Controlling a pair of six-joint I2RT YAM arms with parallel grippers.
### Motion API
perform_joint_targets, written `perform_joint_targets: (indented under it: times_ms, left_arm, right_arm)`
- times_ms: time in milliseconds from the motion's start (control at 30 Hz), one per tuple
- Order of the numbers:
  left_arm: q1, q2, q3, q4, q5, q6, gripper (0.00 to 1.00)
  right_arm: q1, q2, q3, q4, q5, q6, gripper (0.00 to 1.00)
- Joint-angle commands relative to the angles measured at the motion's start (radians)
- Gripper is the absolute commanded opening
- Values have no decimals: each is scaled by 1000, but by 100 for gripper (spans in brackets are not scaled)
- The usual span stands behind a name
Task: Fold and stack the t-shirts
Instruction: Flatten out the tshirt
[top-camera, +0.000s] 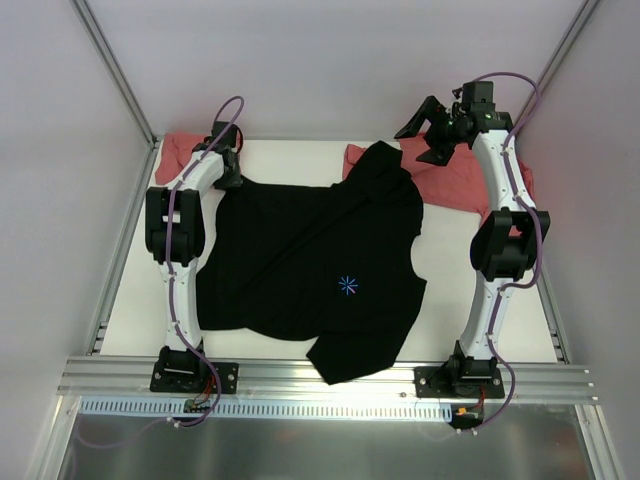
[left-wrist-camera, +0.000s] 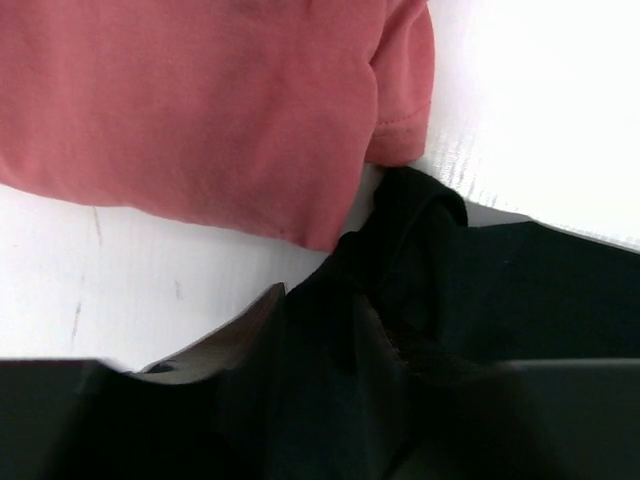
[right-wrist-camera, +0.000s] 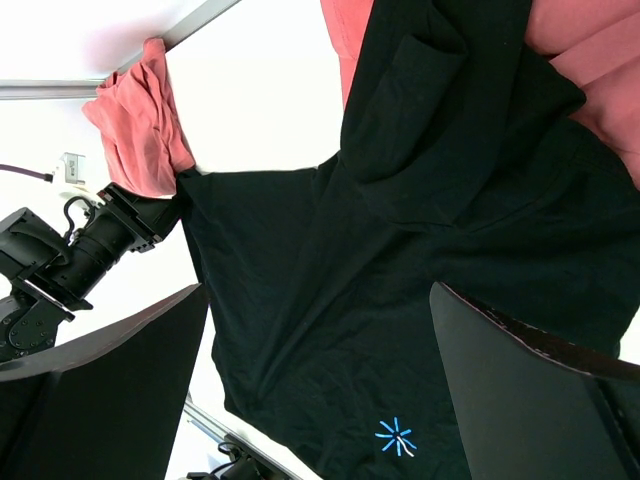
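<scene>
The black t-shirt lies spread across the table's middle, its light-blue starburst facing up and one sleeve hanging over the near edge. My left gripper is low at the shirt's far-left corner. In the left wrist view it is shut on a bunch of the black cloth. My right gripper is raised above the far right, open and empty. In the right wrist view the black shirt lies far below the gripper.
One salmon-red t-shirt is bunched at the back left corner, right beside my left gripper. Another salmon-red shirt lies at the back right, partly under the black shirt. Frame posts and walls close in the back.
</scene>
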Motion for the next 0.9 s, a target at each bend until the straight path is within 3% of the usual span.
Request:
perform_joint_targets:
  times_ms: [0,33,267,500,867]
  left_arm:
    - [14,-15,24,4,43,-6,27]
    - [16,-14,26,4,47,-6,0]
    - [17,-18,43,6,34,-22,0]
    - [23,-77,147,38,-166,29,0]
    - [43,-143,204,276,-332,207,0]
  right_arm:
    - [-6,-78,13,7,-12,-6,100]
    - [-6,-78,13,7,-15,-5,100]
    - [-9,-81,10,6,-24,-11,99]
    - [-12,-80,8,7,-36,-12,100]
    - [-9,-74,-6,18,-60,-6,99]
